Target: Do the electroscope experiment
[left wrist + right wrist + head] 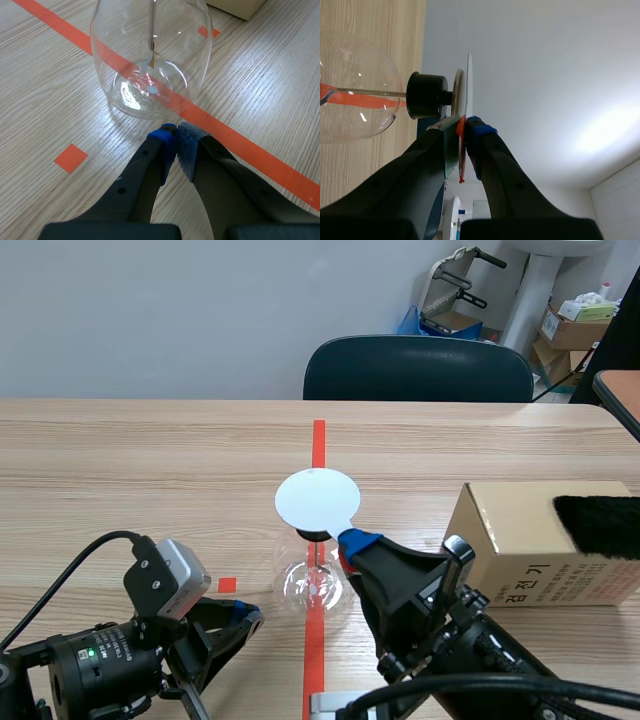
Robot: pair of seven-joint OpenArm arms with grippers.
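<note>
The electroscope (pixel 315 585) stands on the table (pixel 150 470) with its metal disc (pixel 317 499) uppermost, and the right hand (pixel 352 540), pinching a thin white round paddle by its handle, holds it at that disc, probably to pass charge, while the left hand (pixel 175 137), closed on nothing, rests just beside the electroscope's base.

The only writing that can be read stands on the box (pixel 500 530) at the right of the table: black Korean characters on its near side, seemingly 검전기. Print on the cartons (pixel 575 328) in the far corner is too small to read.
</note>
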